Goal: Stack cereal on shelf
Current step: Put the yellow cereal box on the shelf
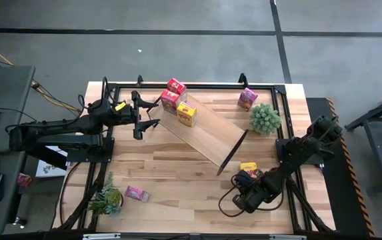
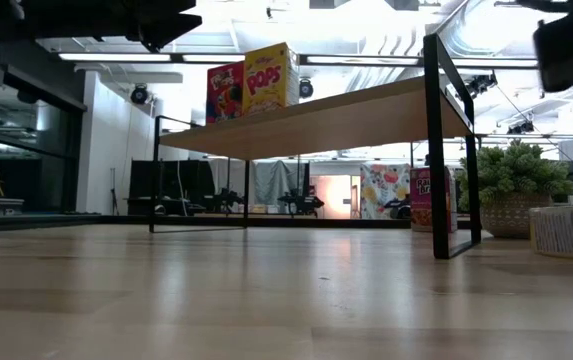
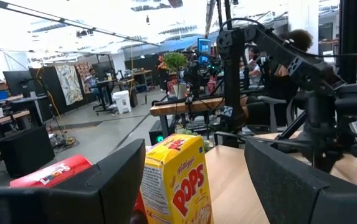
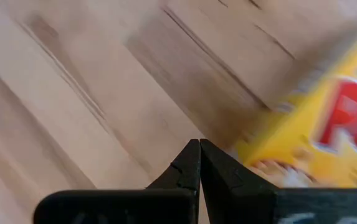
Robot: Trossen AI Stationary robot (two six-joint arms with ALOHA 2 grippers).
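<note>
The shelf (image 1: pixel 201 130) lies slantwise across the middle of the table, standing on its black end frames (image 2: pixel 446 150). A yellow Pops box (image 1: pixel 186 114) and two red boxes (image 1: pixel 170 100) (image 1: pixel 176 86) stand upright on its far-left end; the yellow box (image 2: pixel 269 77) and one red box (image 2: pixel 225 92) show in the low view. My left gripper (image 1: pixel 144 119) is open just left of that end, its fingers either side of the yellow box (image 3: pixel 178 180) in the wrist view, apart from it. My right gripper (image 1: pixel 245 189) is shut (image 4: pixel 199 149) over the tabletop beside another yellow box (image 1: pixel 248 168).
A pink box (image 1: pixel 247 99) and a potted plant (image 1: pixel 265 118) stand at the far right. Another pink box (image 1: pixel 136 193) lies beside a second plant (image 1: pixel 107 199) at the near left. Bare tabletop (image 1: pixel 177 173) stretches between the shelf and the near edge.
</note>
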